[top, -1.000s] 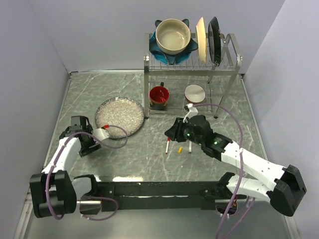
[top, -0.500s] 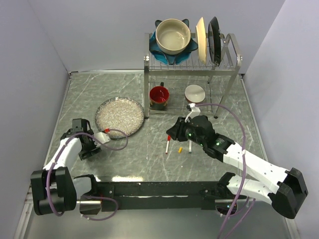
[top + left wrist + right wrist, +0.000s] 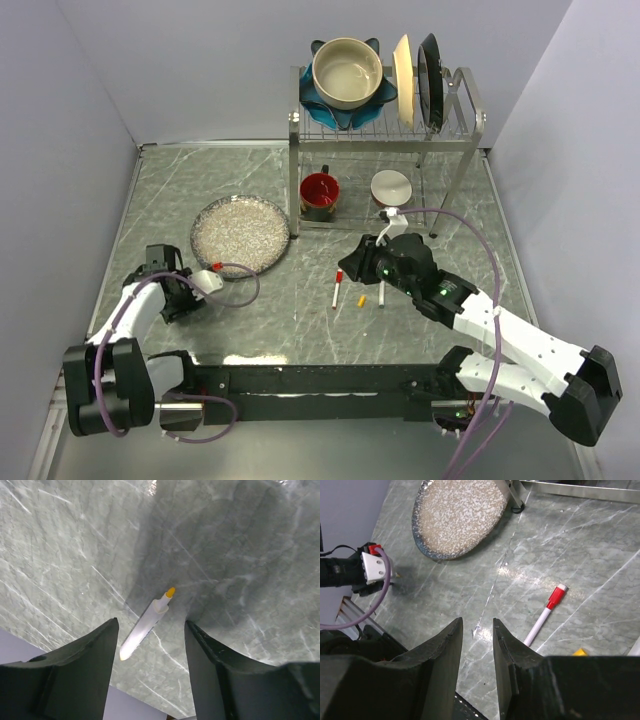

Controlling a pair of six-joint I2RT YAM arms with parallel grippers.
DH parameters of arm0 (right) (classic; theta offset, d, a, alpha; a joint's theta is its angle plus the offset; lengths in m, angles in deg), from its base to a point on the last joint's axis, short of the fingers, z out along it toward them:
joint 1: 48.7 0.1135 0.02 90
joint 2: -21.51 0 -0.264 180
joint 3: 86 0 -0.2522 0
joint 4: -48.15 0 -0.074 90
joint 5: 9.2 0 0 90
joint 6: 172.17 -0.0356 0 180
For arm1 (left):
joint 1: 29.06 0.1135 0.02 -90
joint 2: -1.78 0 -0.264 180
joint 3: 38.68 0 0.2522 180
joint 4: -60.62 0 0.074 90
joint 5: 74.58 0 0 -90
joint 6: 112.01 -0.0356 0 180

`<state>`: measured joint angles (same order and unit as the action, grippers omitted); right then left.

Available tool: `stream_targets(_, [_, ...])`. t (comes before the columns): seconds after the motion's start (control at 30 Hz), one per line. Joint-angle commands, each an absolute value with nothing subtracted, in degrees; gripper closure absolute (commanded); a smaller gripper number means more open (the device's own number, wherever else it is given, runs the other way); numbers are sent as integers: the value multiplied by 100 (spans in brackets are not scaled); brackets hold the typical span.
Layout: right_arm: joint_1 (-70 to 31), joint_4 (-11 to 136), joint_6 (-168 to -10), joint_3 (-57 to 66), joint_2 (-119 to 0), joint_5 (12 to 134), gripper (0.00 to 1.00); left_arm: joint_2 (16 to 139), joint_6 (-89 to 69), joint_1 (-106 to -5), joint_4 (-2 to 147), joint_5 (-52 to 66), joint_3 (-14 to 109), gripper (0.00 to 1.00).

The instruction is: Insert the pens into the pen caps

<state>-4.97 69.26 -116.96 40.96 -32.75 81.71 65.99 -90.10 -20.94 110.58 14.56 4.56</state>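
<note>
An uncapped pen with a yellow tip lies flat on the table in the left wrist view. My left gripper is open and straddles it, one finger on each side, neither touching. In the top view this gripper is low at the far left and hides that pen. A white pen with a red cap on it lies mid-table. A loose yellow pen cap and another thin white pen lie to its right. My right gripper hovers beside the red pen, narrowly open and holding nothing.
A speckled plate lies at the back left of the middle. A dish rack at the back carries a bowl and upright plates. A red mug and a white bowl stand under it. The left wall is close to my left gripper.
My left arm has drawn toward the near edge and lowered over the yellow-tipped pen, its jaws narrowing. My right gripper has shifted slightly to the right.
</note>
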Motion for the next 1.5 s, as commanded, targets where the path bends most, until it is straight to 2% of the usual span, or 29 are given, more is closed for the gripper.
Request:
stream_targets(0.0, [-536, 6850, -11583, 4043, -3140, 8247, 62, 6489, -9083, -2080, 11199, 1059, 154, 44])
stream_targets(0.1, [-545, 6867, -11575, 4043, -3122, 8265, 62, 6497, -9065, -2080, 11085, 1041, 127, 57])
stream_targets(0.3, [-537, 6867, -11548, 4034, -3131, 8274, 62, 6813, -8960, -2080, 10971, 954, 242, 60])
stream_targets(0.37, [-537, 6867, -11539, 4034, -3140, 8274, 62, 6893, -8916, -2080, 10980, 840, 320, 65])
stream_targets(0.4, [-545, 6867, -11548, 4034, -3140, 8265, 62, 6945, -8907, -2080, 10954, 822, 356, 74])
stream_targets(0.43, [-537, 6867, -11540, 4034, -3140, 8273, 62, 6963, -8890, -2080, 10953, 813, 399, 78])
stream_targets(0.67, [-537, 6885, -11548, 4017, -3140, 8326, 62, 7113, -8741, -2080, 10945, 673, 540, 88])
stream_targets(0.8, [-545, 6903, -11548, 3999, -3148, 8335, 62, 7174, -8486, -2089, 10901, 506, 751, 99])
stream_targets(0.93, [-554, 6780, -11566, 4095, -3131, 8213, 62, 7411, -7627, -2431, 11067, 418, 1583, 99])
stream_targets(1.13, [-545, 6867, -11557, 3982, -3280, 8168, 62, 7842, -6693, -2871, 12270, 224, 2719, 99])
stream_targets(1.27, [-554, 6920, -11610, 3885, -3368, 7862, 62, 7781, -6350, -3187, 12623, 329, 2843, 99])
stream_targets(1.47, [-545, 6631, -11478, 4060, -3149, 7237, 59, 7193, -5718, -3469, 12343, -38, 3159, 99])
